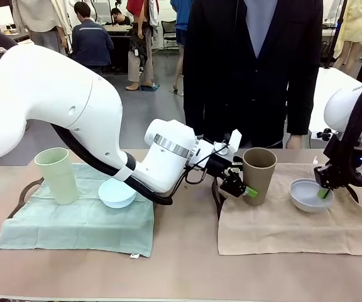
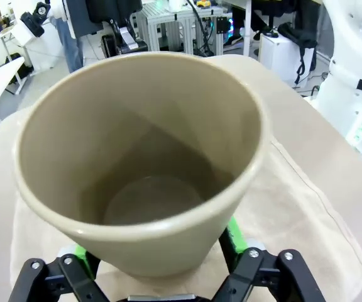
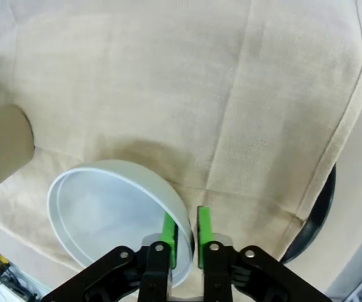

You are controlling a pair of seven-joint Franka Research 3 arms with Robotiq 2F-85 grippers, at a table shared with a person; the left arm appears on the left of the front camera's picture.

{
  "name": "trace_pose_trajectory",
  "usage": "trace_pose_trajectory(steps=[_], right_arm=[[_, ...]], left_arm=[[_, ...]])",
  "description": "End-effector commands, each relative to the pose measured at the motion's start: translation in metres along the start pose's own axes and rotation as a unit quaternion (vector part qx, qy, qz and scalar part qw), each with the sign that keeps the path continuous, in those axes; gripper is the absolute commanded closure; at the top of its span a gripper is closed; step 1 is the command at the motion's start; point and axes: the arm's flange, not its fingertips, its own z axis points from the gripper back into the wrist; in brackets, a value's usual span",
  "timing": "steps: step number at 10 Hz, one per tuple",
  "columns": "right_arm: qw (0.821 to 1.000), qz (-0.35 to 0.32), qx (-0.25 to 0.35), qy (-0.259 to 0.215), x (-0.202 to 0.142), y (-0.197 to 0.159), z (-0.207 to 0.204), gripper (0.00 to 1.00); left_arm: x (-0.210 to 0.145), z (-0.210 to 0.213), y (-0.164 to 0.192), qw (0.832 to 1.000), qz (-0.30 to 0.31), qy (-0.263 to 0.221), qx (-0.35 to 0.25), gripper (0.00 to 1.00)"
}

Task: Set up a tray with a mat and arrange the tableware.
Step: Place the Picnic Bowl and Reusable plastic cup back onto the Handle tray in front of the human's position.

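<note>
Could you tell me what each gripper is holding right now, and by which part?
Left gripper brackets the brown cup at its lower body; right gripper straddles the white bowl's rim. Whether the left one grips cannot be told; the right one does not grip and is open.

Pale green cup [image 1: 57, 174] and light blue bowl [image 1: 117, 192] stand upright on the green mat [image 1: 80, 223]; brown-tan cup [image 1: 259, 174] and white bowl [image 1: 310, 194] on the beige mat [image 1: 281, 226].

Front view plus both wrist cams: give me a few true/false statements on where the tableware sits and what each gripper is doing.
1. The brown-tan cup stands upright on the beige mat. True.
2. The left gripper straddles the pale green cup. False: its fingers flank the brown-tan cup; the green cup stands alone on the green mat.
3. The white bowl lies on the beige mat. True.
4. The right gripper has one finger on each side of the white bowl's rim. True.
5. The light blue bowl is on the beige mat. False: it sits on the green mat.
</note>
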Motion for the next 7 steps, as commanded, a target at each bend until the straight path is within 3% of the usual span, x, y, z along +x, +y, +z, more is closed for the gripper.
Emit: trace_pose_trajectory(steps=[1,3,4,5,6,7], right_arm=[[1.000,0.010,-0.008,-0.001,0.005,-0.009,-0.001,0.00],[1.000,0.011,-0.015,-0.003,0.003,-0.008,0.001,0.00],[1.000,0.009,-0.024,-0.007,0.001,-0.009,0.006,0.07],[0.999,0.006,-0.028,-0.014,-0.001,-0.011,0.014,0.37],[0.999,0.006,-0.031,-0.018,-0.004,-0.013,0.020,0.00],[0.999,0.001,-0.033,-0.021,-0.007,-0.016,0.026,0.17]], left_arm=[[-0.005,0.001,0.008,1.000,0.004,-0.019,-0.006,0.00],[-0.006,0.002,0.007,1.000,0.019,-0.011,-0.003,0.00],[-0.006,0.003,0.007,0.999,0.032,0.005,-0.004,0.00],[-0.006,0.007,0.007,0.998,0.056,0.026,-0.002,0.00],[-0.005,0.011,0.006,0.996,0.078,0.045,-0.004,0.00],[-0.004,0.017,0.005,0.993,0.099,0.067,0.000,0.00]])
